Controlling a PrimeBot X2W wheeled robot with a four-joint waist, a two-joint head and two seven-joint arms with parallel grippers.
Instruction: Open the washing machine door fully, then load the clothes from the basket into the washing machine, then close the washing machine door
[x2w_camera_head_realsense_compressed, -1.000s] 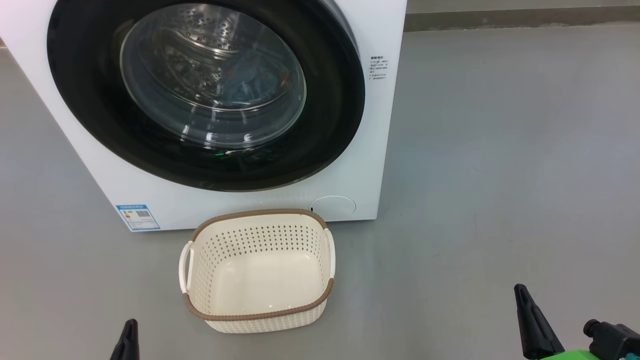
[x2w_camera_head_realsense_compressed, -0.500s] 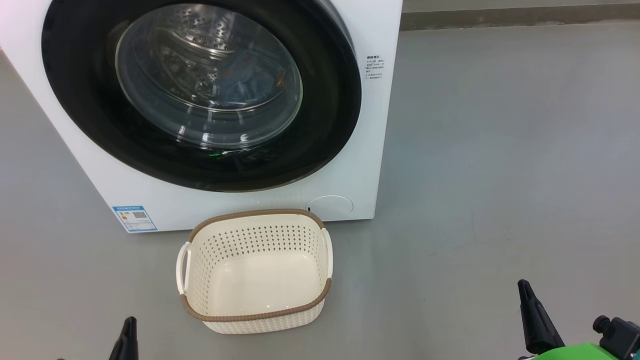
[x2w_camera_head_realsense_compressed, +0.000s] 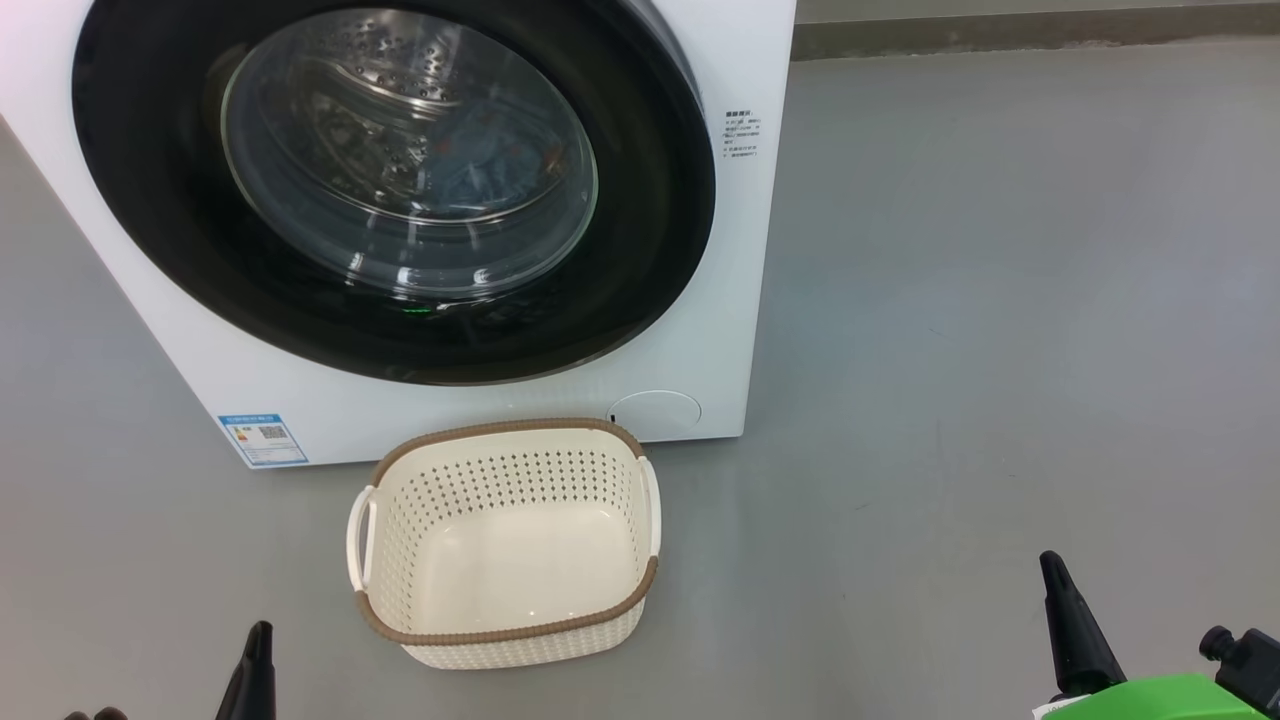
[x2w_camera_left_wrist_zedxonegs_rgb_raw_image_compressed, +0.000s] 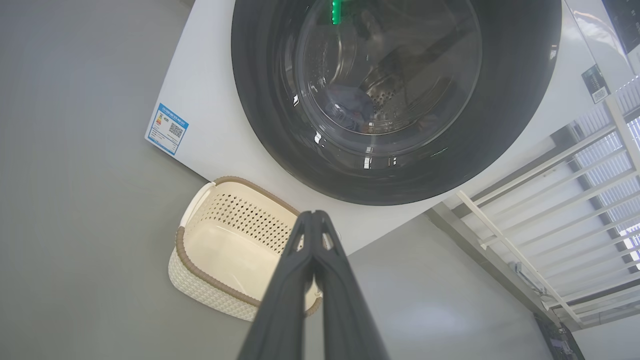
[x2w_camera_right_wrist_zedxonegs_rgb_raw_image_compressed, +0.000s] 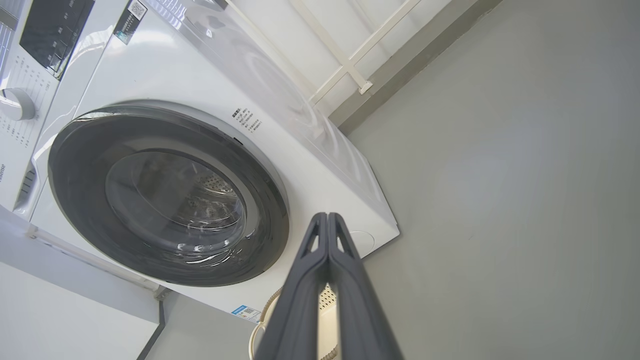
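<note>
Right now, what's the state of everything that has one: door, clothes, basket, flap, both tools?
washing machine door: shut.
clothes: inside the washing machine, seen through the door.
basket: empty, upright on the floor.
round flap: shut.
left tool: shut, holding nothing.
right tool: shut, holding nothing.

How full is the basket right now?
Empty: the basket shows its bare cream floor and perforated walls, no garment inside.
</note>
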